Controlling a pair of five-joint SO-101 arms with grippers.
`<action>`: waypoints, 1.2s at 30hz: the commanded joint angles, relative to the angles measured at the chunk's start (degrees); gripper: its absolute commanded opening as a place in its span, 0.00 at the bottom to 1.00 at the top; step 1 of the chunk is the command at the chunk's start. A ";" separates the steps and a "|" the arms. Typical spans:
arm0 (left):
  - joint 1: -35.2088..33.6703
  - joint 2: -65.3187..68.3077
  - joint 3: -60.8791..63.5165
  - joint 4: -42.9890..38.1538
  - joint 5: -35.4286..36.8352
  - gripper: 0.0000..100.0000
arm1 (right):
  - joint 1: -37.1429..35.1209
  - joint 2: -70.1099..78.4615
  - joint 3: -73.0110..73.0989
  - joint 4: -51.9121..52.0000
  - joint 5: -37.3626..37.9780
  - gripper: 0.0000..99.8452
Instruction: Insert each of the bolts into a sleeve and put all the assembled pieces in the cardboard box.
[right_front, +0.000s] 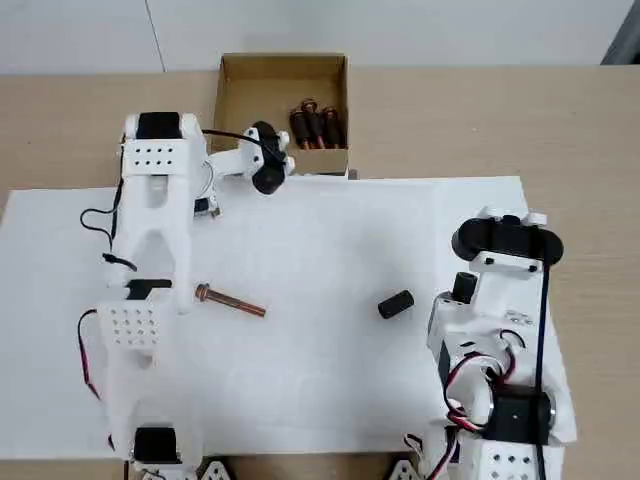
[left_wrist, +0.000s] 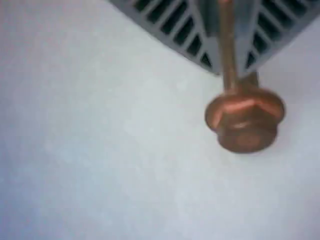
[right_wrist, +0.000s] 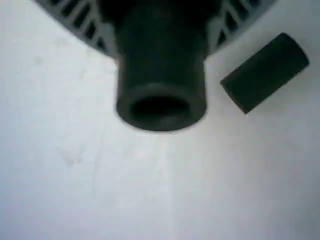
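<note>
At your left claw (left_wrist: 225, 35), the jaws are clamped on the shaft of a bolt (left_wrist: 243, 117), and its copper head sticks out over the white paper (left_wrist: 100, 150). Your right claw (right_wrist: 160, 20) grips a black sleeve (right_wrist: 161, 85), whose open end pokes out past the jaws. Near it you can see a loose sleeve (right_wrist: 265, 72) lying on its side on the paper, apart from the held one. From the high camera you have a loose bolt (right_front: 230, 301) lying flat on the paper beside the left arm (right_front: 150, 230), well apart from the loose sleeve. At the far edge of the paper stands the cardboard box (right_front: 240, 100), with three assembled pieces (right_front: 317, 126) side by side against one side wall.
</note>
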 joint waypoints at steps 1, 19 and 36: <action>0.35 -4.22 -0.04 0.79 -0.53 0.01 | 0.57 -0.57 -0.35 -1.19 -0.44 0.00; 0.00 -0.53 -0.13 1.23 -0.79 0.08 | 0.57 -0.57 -0.35 -0.92 -0.44 0.00; -2.55 0.00 1.54 1.23 -0.88 0.09 | 0.57 -0.57 -0.35 -1.10 -0.44 0.00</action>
